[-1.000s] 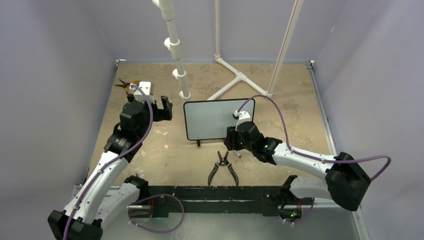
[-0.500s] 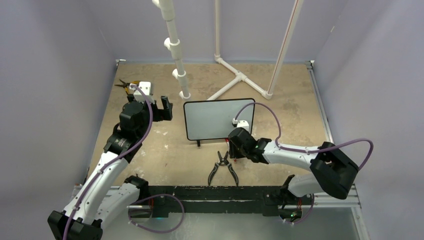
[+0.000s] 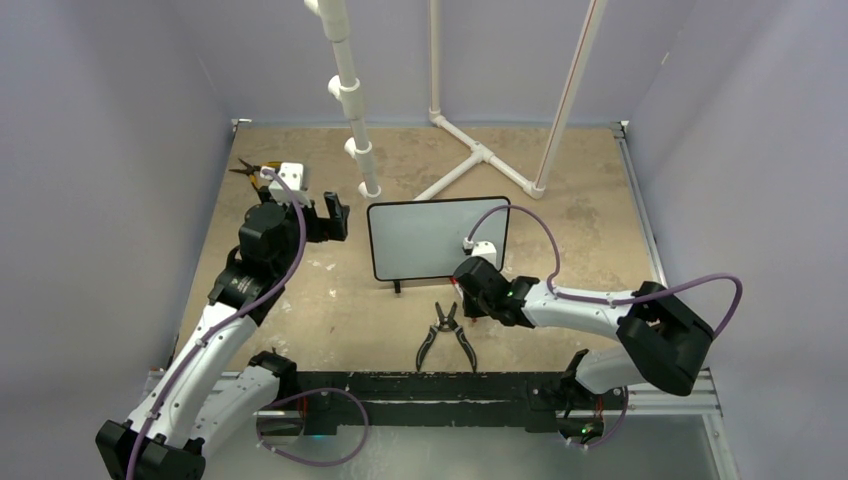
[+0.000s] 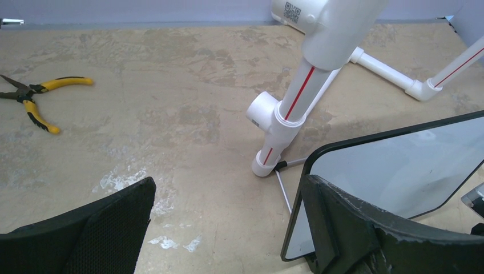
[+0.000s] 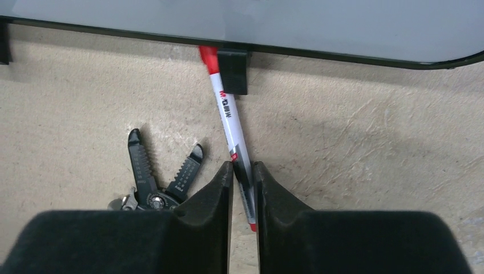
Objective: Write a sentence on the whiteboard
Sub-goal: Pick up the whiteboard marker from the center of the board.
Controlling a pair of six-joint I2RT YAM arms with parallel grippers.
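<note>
The whiteboard (image 3: 430,235) stands tilted on the table, thin black frame, its face blank; no red sentence shows on it. It also shows in the left wrist view (image 4: 399,165) and the right wrist view (image 5: 285,23). My right gripper (image 3: 464,296) is low on the table in front of the board's lower right part. Its fingers (image 5: 243,165) are shut on a red-capped white marker (image 5: 228,117), which lies on the table with its cap by the board's black foot (image 5: 233,68). My left gripper (image 3: 333,215) is open and empty beside the board's left edge (image 4: 228,188).
Black wire strippers (image 3: 445,335) lie just left of the right gripper (image 5: 154,177). Yellow-handled pliers (image 4: 34,97) lie at the far left. White PVC pipes (image 3: 355,120) stand behind the board, with a pipe base (image 3: 480,155) spreading on the table.
My right gripper has come down and slightly toward me, from the board's lower right corner to the table in front of it. The left arm has stayed still.
</note>
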